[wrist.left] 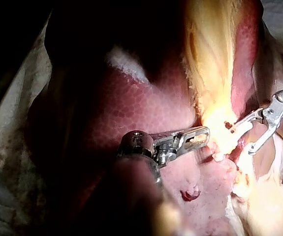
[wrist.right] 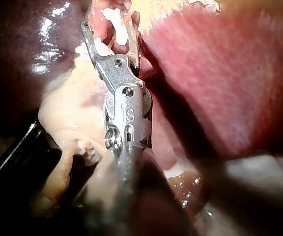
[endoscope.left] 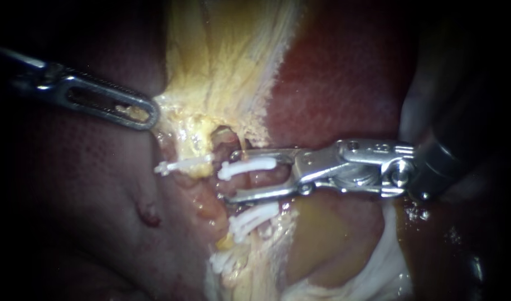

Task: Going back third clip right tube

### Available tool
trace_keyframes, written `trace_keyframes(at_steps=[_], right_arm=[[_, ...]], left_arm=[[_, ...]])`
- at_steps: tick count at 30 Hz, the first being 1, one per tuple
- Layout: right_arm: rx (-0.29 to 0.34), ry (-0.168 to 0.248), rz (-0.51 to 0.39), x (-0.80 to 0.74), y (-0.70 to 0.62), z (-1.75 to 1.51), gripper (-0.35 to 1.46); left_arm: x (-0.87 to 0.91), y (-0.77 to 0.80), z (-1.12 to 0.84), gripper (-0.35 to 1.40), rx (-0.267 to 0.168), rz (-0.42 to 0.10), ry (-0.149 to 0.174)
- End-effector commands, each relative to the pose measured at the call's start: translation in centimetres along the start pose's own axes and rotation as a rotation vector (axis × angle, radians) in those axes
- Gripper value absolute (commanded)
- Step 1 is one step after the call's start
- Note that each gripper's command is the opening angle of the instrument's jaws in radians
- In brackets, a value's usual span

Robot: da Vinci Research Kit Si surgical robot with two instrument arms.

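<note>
The liver (endoscope.left: 88, 184) fills most of the endoscope view, dark red on the left and brighter red at the upper right. A band of yellow fatty tissue (endoscope.left: 227, 61) runs down the middle between these two parts. Lower right there is a tan glossy patch (endoscope.left: 333, 239) edged with white membrane.

The right instrument (endoscope.left: 231, 175) comes in level from the right. Its end effector stands wide, with a clear gap between the two metal jaws, and it grips nothing. The upper jaw lies above the right tube (endoscope.left: 259, 179) and the lower jaw below it, so the pink tube crosses the gap. The right wrist view shows the same spread jaws (wrist.right: 109, 22) with white plastic between them.

The left instrument (endoscope.left: 149, 117) comes in from the upper left. Its slotted end effector is closed, with the jaws flat together, and it pinches the left edge of the yellow fatty tissue. A yellow scrap sits in the slot. In the left wrist view its tip (wrist.left: 200, 133) meets the same yellow edge, near the right instrument (wrist.left: 240, 139).

A white clip (endoscope.left: 247, 167) sits on the right tube inside the open gap, slanted and clear of both jaws. A second clip (endoscope.left: 255, 217) lies just below the lower jaw. A third clip (endoscope.left: 183, 165) lies to the left, on the yellowish tissue. There is more white plastic further down, too tangled to make out.
</note>
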Motion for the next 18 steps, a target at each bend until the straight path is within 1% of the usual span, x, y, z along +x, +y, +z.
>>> trace_keyframes(at_steps=[1,4,7,9,12,14,16,18], right_arm=[[0.001,-0.001,-0.009,0.01,-0.01,-0.02,0.50],[0.006,-0.002,-0.064,-0.01,-0.03,-0.11,0.50],[-0.003,-0.003,-0.122,-0.03,-0.08,-0.29,0.50],[-0.009,-0.003,-0.158,-0.01,-0.10,-0.45,0.50],[-0.029,-0.009,-0.186,0.05,-0.13,-0.67,0.50],[-0.035,-0.024,-0.204,0.09,-0.15,-0.78,0.50],[-0.040,-0.054,-0.223,0.13,-0.17,-0.89,0.50],[-0.044,-0.073,-0.236,0.16,-0.20,-0.98,0.50]], left_arm=[[0.00,0.00,0.00,-0.35,0.000,0.000,0.000],[0.00,0.00,-0.01,-0.35,0.000,0.000,0.000],[0.01,0.00,-0.02,-0.35,0.000,0.000,0.000],[0.00,0.00,-0.02,-0.35,0.001,0.000,0.000],[0.00,0.01,-0.02,-0.35,0.001,0.000,0.000],[0.00,0.01,-0.01,-0.35,0.001,0.000,0.000],[0.00,0.01,-0.01,-0.35,0.000,0.000,0.000],[0.00,0.01,-0.01,-0.35,0.001,0.000,0.000]])
